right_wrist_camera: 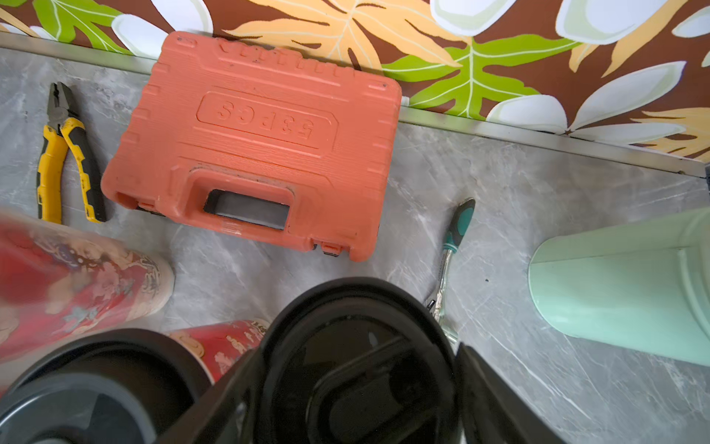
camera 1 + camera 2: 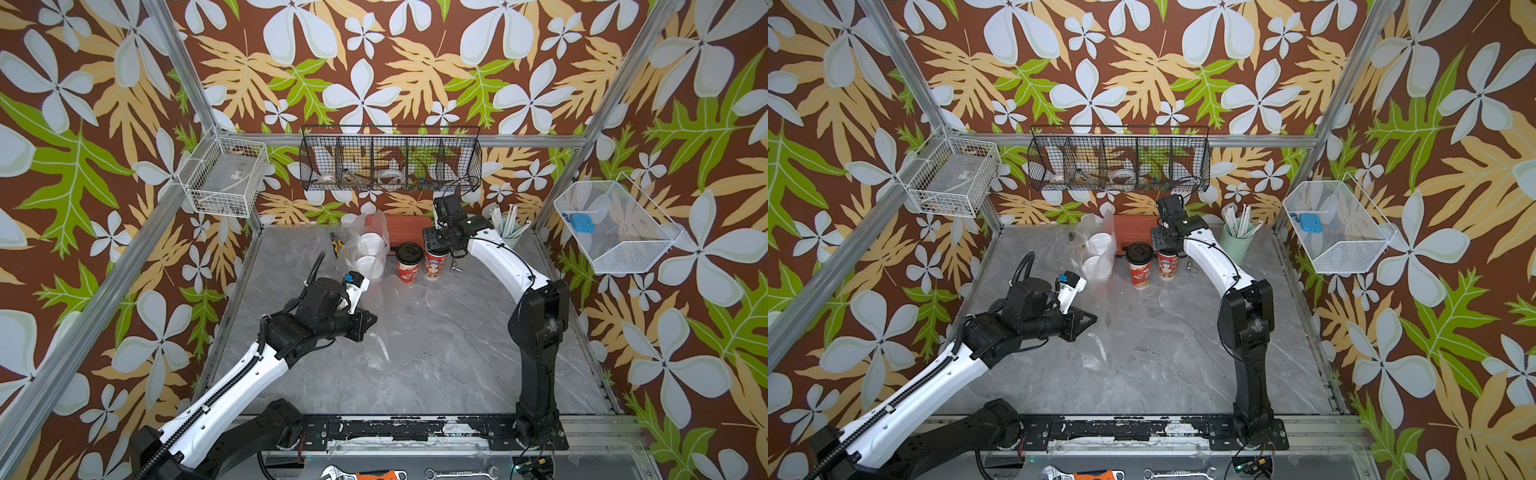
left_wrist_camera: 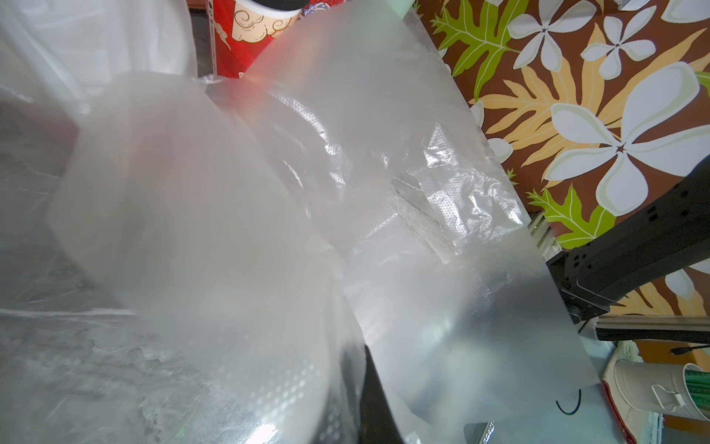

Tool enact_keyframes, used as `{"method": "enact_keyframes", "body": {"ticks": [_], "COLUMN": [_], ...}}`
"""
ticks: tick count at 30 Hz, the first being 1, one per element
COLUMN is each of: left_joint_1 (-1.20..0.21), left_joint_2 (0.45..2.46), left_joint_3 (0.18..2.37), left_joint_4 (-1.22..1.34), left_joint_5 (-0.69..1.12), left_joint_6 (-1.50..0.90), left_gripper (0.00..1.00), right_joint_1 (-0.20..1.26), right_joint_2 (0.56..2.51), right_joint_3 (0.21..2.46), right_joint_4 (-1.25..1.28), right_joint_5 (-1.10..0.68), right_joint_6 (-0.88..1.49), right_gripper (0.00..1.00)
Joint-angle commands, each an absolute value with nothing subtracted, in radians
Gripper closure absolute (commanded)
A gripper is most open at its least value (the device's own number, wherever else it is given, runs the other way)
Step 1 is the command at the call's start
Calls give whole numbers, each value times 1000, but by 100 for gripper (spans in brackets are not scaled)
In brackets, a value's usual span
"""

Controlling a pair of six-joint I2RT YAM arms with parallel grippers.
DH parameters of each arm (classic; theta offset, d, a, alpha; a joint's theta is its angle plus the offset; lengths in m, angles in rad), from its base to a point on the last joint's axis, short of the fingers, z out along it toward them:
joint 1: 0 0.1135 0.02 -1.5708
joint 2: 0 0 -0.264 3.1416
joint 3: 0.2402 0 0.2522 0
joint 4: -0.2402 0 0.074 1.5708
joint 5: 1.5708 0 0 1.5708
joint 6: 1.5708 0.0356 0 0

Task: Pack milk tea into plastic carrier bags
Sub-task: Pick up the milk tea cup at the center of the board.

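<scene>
Left end effector point(image 2: 370, 320) tight on crinkly bag point(image 3: 384, 184); right end effector point(image 1: 351, 392) wide around lid point(image 1: 357, 326).

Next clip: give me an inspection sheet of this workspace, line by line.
Surface: grey marble-look tabletop, no spills seen.
Job's things: two white-lidded cups inside a standing clear plastic bag; two black-lidded red paper cups beside it, unbagged.
Clutter: orange plastic tool case, yellow-handled pliers, green-handled ratchet, mint-green cup of white straws.
Grippers: left gripper shut, apparently pinching a second clear plastic bag; right gripper fingers straddle one black lid, contact unclear.
Cables: black cable along right arm; black hose loop above left arm.
Surroundings: floral wallpaper, black wire wall basket, two white wire baskets, wrenches on front ledge.
</scene>
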State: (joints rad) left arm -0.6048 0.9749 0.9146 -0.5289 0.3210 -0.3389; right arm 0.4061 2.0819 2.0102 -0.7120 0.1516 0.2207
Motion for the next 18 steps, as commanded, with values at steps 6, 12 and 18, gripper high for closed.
{"method": "enact_keyframes", "body": {"ticks": [6, 12, 18], "left_joint_1": [-606, -606, -606], "left_joint_2": [963, 956, 953], "left_joint_3": [911, 907, 905], "left_joint_4": [-537, -541, -540], "left_joint_5": [313, 307, 304], "left_joint_6": [-341, -342, -344], "left_gripper": [100, 100, 100], "right_joint_1": [406, 406, 406], "right_joint_2": [2092, 2098, 2093], "right_joint_3": [1996, 1987, 1990], "right_joint_4": [-717, -724, -731], "right_joint_5": [148, 147, 145], "right_joint_6": [221, 225, 229], "right_gripper": [29, 28, 35]}}
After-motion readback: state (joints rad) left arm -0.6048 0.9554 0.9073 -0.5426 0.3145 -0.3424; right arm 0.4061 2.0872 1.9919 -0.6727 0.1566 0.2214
